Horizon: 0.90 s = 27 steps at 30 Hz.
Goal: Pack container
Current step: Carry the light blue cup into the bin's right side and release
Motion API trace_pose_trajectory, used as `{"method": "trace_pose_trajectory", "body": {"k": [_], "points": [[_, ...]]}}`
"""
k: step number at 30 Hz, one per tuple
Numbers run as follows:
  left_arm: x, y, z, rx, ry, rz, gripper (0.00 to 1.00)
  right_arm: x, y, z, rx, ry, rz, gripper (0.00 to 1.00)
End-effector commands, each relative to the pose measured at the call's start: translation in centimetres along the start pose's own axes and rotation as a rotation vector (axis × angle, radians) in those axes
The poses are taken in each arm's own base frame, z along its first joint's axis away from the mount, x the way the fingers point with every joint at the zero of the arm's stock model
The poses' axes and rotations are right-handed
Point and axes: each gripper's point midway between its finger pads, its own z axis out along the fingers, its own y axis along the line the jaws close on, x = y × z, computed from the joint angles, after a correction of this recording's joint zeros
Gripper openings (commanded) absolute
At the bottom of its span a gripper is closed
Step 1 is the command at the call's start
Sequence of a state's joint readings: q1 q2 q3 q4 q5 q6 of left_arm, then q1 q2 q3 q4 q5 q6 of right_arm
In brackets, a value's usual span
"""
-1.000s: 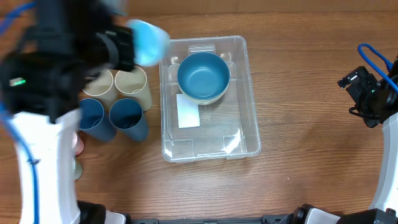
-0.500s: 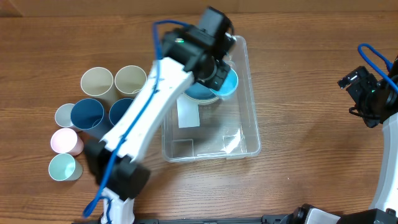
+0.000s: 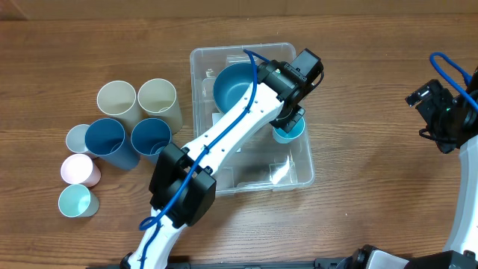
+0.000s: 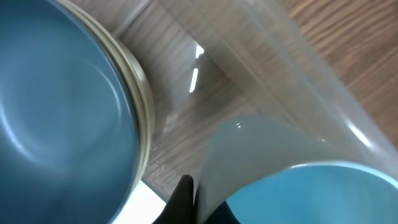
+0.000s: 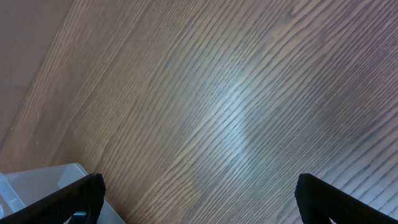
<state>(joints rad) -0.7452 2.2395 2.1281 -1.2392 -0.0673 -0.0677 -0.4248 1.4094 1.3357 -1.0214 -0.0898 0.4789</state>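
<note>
Clear container [image 3: 258, 163] (just one), one stack of bowls, one cup [image 3: 290, 134] inside

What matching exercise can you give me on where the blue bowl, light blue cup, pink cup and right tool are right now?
Things:
1. blue bowl
2. light blue cup
3. pink cup
4. right tool

States:
A. open, over bare table
B. standing on the table, left of the container
C. resting inside the container, not gripped
D. gripped by the left tool, inside the container

Pairs: 1-C, 2-D, 3-B, 4-A
</note>
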Motion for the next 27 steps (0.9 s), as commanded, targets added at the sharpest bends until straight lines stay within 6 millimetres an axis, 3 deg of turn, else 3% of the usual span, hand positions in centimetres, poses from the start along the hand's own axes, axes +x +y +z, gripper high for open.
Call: {"method": "trace_pose_trajectory", "body": {"k": [1,9,17,23,24,27], "points": [[0.3,0.5,1.5,-0.022,0.03,0.006,0.04,-0.4,0.2,-0.2,-0.007,-0.011,0.01,1.0],[0.1,1.4,1.6,-0.072,0.023,0.005,0.05,-0.4,0.2,-0.2,-0.007,-0.011,0.01,1.0],[-0.3,1.4,1.6,-0.073,0.007,0.002,0.15,-0.4,0.2,-0.2,-0.007,-0.011,0.01,1.0],[-0.2,1.9,1.4,-0.075,0.013,-0.007,0.14,-0.4,0.2,-0.2,-0.007,-0.011,0.01,1.0],[-0.2,2.0,1.1,-0.076,0.014,-0.008,0.13,-0.4,0.2,-0.2,-0.007,-0.011,0.01,1.0],[-0.7,2.8,-2.2,-0.08,-0.017,-0.021,0.15,-0.3,0.2,-0.2,-0.007,-0.01,0.01,1.0]]}}
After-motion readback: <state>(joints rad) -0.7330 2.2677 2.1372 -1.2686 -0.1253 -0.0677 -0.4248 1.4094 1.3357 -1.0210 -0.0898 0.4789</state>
